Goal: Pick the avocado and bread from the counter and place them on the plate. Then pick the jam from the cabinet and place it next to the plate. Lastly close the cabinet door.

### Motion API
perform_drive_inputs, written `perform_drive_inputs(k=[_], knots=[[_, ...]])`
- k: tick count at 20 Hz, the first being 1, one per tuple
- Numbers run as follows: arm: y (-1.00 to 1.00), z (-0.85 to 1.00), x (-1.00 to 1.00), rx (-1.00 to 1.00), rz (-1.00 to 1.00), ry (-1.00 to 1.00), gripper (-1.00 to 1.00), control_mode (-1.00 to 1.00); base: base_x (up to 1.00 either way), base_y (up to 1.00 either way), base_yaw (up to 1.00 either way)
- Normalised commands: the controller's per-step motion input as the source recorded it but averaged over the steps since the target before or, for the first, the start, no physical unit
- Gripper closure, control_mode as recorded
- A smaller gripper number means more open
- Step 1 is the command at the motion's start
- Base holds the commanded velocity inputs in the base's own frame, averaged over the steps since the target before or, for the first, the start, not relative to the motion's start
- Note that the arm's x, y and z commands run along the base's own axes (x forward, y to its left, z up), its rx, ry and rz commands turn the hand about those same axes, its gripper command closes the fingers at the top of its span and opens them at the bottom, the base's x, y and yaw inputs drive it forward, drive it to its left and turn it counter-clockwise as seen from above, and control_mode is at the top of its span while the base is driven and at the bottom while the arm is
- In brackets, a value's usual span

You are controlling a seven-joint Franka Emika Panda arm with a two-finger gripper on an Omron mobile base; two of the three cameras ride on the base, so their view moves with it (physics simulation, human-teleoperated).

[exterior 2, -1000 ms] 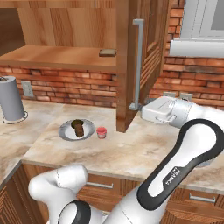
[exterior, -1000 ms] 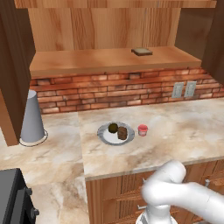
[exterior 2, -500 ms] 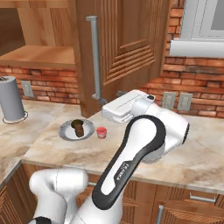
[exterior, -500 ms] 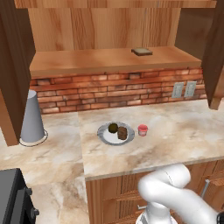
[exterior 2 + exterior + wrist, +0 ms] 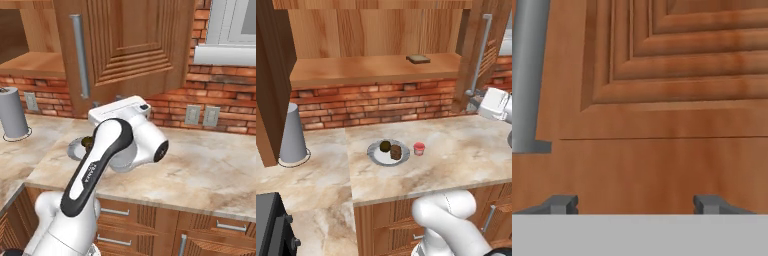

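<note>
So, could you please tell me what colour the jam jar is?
Pinkish-red; the jam jar shows best in the left base view.

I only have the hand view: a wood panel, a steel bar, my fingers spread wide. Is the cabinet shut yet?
Observer: No. From the left base view the door stands partly swung out, and the inside of the cabinet is open to view.
Operator: Is the jam out of there?
Observer: Yes. The jam stands on the counter, right beside the plate.
Operator: And the food?
Observer: The avocado and the bread both sit on the plate, side by side.
</note>
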Motion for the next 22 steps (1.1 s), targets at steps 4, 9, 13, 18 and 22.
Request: perform_drive_inputs(k=[4, 9, 13, 18, 22], knots=[[0.49, 0.17, 0.68, -0.02, -0.26, -0.06, -1.0, -1.0, 0.0, 0.0, 0.0], [0.37, 0.23, 0.6, -0.02, -0.24, 0.0, -1.0, -1.0, 0.0, 0.0, 0.0], [0.28, 0.35, 0.67, -0.01, -0.21, 0.01, -1.0, -1.0, 0.0, 0.0, 0.0], [0.32, 0.27, 0.64, -0.03, -0.21, 0.05, -1.0, -1.0, 0.0, 0.0, 0.0], [0.14, 0.05, 0.58, -0.04, -0.16, 0.05, -1.0, -1.0, 0.0, 0.0, 0.0]])
